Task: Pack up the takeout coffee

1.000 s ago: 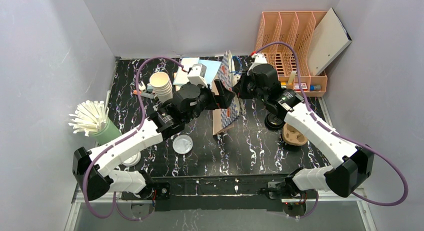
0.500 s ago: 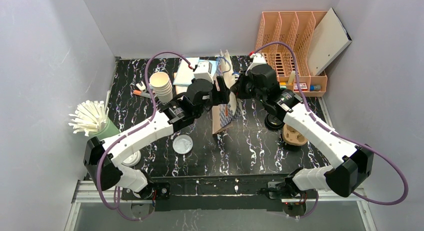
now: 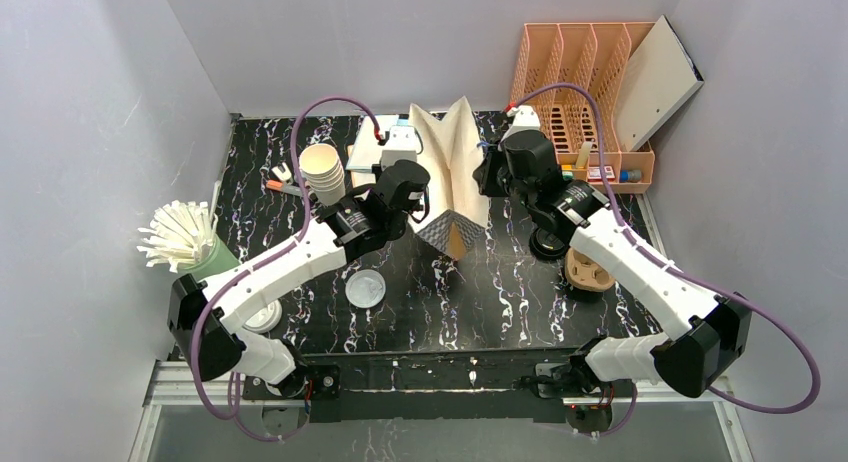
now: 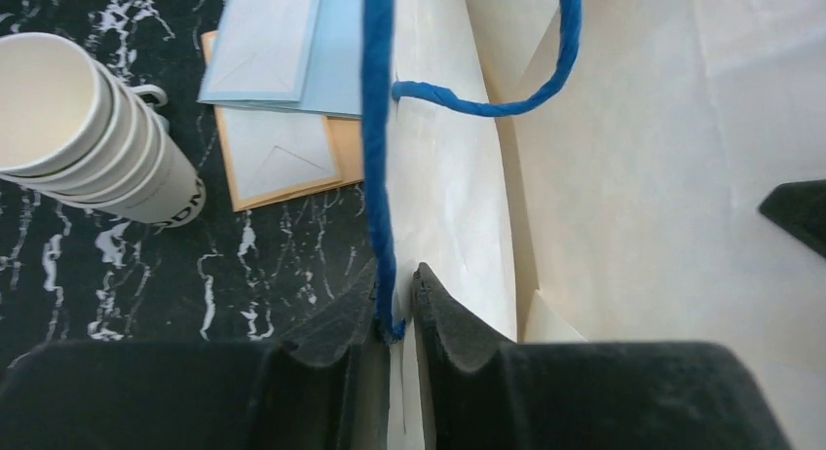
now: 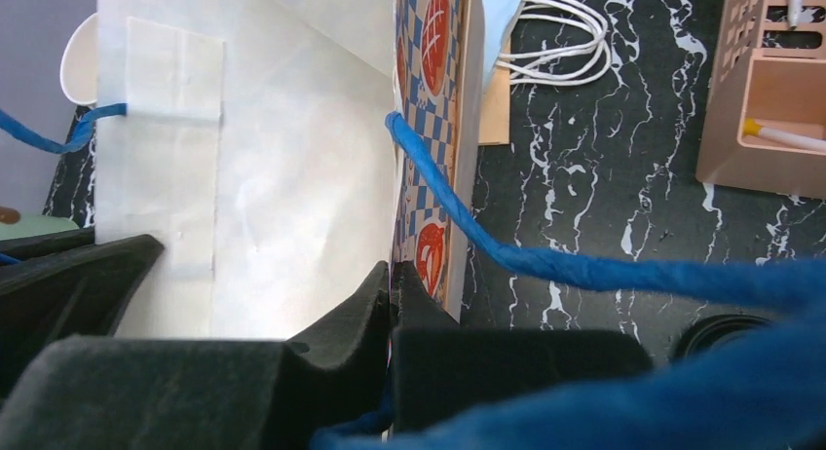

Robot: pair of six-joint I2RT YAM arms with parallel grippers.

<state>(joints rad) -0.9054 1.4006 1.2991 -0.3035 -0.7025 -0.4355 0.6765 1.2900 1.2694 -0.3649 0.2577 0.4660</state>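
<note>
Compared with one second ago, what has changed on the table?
The left gripper moved to the bag and shut on its left edge; the bag's mouth is now spread wide. The right gripper kept its grip on the right edge. The cups and straws stayed.

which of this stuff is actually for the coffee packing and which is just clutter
Job in hand: paper bag; left gripper and right gripper, jaws shut on its top edges. The coffee cup itself is not clearly visible.

Lying about: stacked cream cups, straw holder, envelopes, pink organiser.
</note>
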